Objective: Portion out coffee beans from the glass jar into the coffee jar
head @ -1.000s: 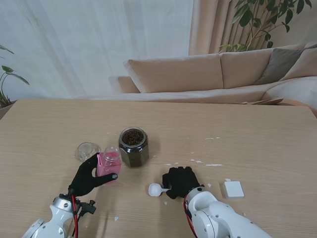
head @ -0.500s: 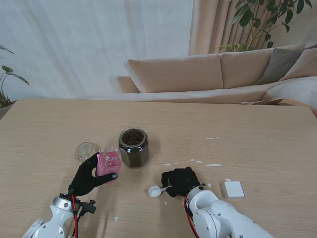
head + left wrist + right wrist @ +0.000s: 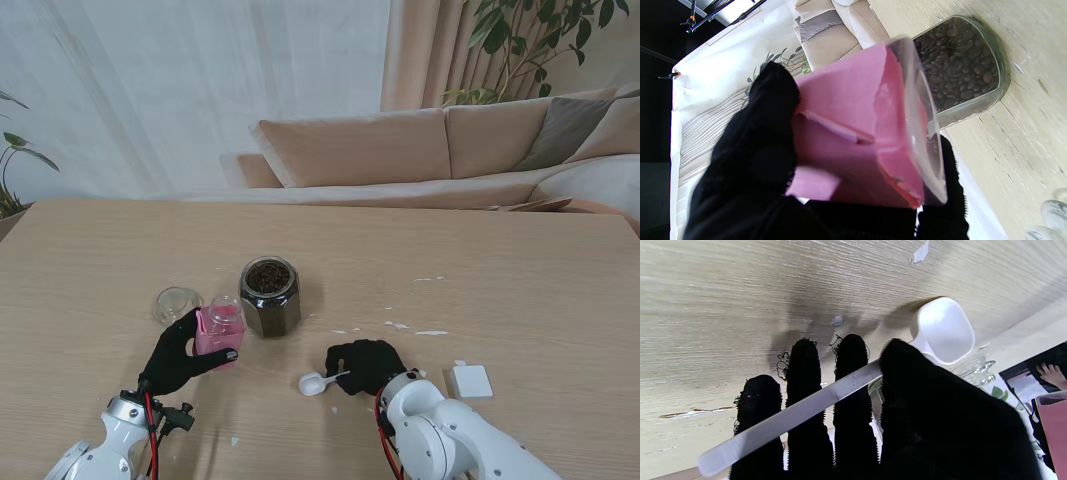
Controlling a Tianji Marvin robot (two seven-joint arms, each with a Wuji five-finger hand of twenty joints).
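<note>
Right hand [image 3: 365, 366] grasps a white scoop [image 3: 318, 381], handle lying across the fingers [image 3: 805, 396], bowl pointing left, just over the worktop [image 3: 520, 270]. Left hand [image 3: 180, 355] grips the pink jar [image 3: 220, 331], upright, beside the bean jar [image 3: 269, 296].

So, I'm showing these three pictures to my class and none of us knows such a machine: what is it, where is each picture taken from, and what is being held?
It is a robot with two arms ending in black-gloved five-finger hands. The wide picture looks down from its stand; the other two come from wrist cameras. The left hand holds a pink coffee jar. The right hand grips a white scoop, empty. On the wooden table stand a glass jar of coffee beans, a clear lid and a small white block.
</note>
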